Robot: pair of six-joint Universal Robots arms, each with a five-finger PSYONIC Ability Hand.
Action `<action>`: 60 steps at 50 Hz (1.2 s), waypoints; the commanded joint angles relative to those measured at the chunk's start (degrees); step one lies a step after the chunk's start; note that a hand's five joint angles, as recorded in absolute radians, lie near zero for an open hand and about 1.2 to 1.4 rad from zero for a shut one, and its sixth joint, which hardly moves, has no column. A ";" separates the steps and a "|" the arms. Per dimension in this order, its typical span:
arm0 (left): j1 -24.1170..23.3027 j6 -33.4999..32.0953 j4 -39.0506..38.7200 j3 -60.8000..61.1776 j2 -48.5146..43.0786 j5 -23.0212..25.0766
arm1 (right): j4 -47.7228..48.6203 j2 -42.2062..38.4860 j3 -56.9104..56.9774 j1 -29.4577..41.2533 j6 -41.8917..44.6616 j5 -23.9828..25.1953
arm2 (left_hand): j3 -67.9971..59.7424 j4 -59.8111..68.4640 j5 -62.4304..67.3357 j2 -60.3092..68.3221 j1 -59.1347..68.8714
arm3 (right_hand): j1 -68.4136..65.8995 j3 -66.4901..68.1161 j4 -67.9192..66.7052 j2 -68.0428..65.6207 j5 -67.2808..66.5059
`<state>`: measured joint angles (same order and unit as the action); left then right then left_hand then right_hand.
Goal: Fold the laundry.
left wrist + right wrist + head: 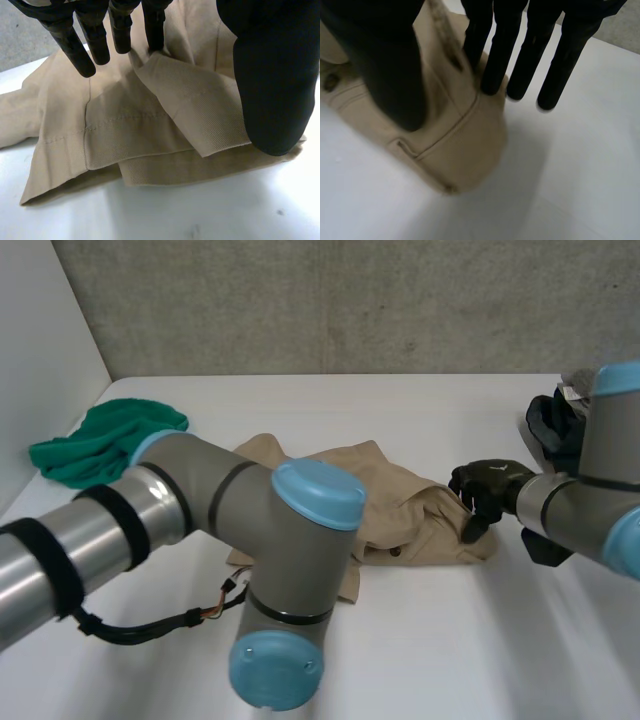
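A tan garment (405,490) lies crumpled in the middle of the white table. My left hand (82,50) hangs open over it, its straight fingers at a folded hem flap (195,110) and its thumb (275,75) beside that flap. My right hand (490,485) is at the garment's right end. There the thumb (390,65) stands on one side of a raised seamed edge (455,145) and the fingers (495,50) on the other, not yet pinching it. My left arm (280,540) covers the garment's near left part in the head view.
A green cloth (100,440) lies bunched at the back left near the side wall. A dark bundle of cloth (552,425) sits at the back right behind my right arm. Bare table (480,640) stretches in front of the garment.
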<state>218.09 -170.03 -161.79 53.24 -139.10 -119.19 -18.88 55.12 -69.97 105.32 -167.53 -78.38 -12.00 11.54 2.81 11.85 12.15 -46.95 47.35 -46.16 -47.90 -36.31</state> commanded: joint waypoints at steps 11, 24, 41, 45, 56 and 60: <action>7.60 -5.04 0.07 -4.12 14.51 -1.07 | 5.87 12.09 -2.72 -1.51 -0.27 -0.28 | -68.00 68.46 67.19 68.15 67.85 | -33.05 32.65 -33.84 -32.10 -33.69; 19.74 -18.40 3.06 1.95 37.59 16.27 | 3.14 25.47 2.90 -0.64 13.80 7.19 | -68.00 68.46 67.19 68.15 67.85 | -33.05 32.65 -33.84 -32.10 -33.69; 29.50 -22.28 0.44 -19.20 14.05 24.18 | 16.91 5.71 16.26 8.50 16.00 -2.29 | -68.00 68.46 67.19 68.15 67.85 | -33.05 32.65 -33.84 -32.10 -33.69; 31.08 -21.49 -10.01 -33.09 8.15 25.58 | 37.64 -0.62 23.29 10.17 15.74 -7.21 | -68.00 68.46 67.19 68.15 67.85 | -33.05 32.65 -33.84 -32.10 -33.69; 30.20 -13.22 -22.60 -34.54 12.88 30.15 | 55.28 0.15 25.94 11.05 10.74 -8.11 | -68.00 68.46 67.19 68.15 67.85 | -33.05 32.65 -33.84 -32.10 -33.69; 31.52 -13.22 -23.48 -25.23 15.35 30.95 | 50.88 1.30 22.78 10.61 10.38 -7.49 | -68.00 68.46 67.19 68.15 67.85 | -33.05 32.65 -33.84 -32.10 -33.69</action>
<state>248.79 -184.55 -184.78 15.32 -128.17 -90.15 38.58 54.27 -43.36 116.36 -155.72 -87.55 -67.82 68.63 57.46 68.62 66.20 -64.37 68.38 -68.69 -67.63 -58.07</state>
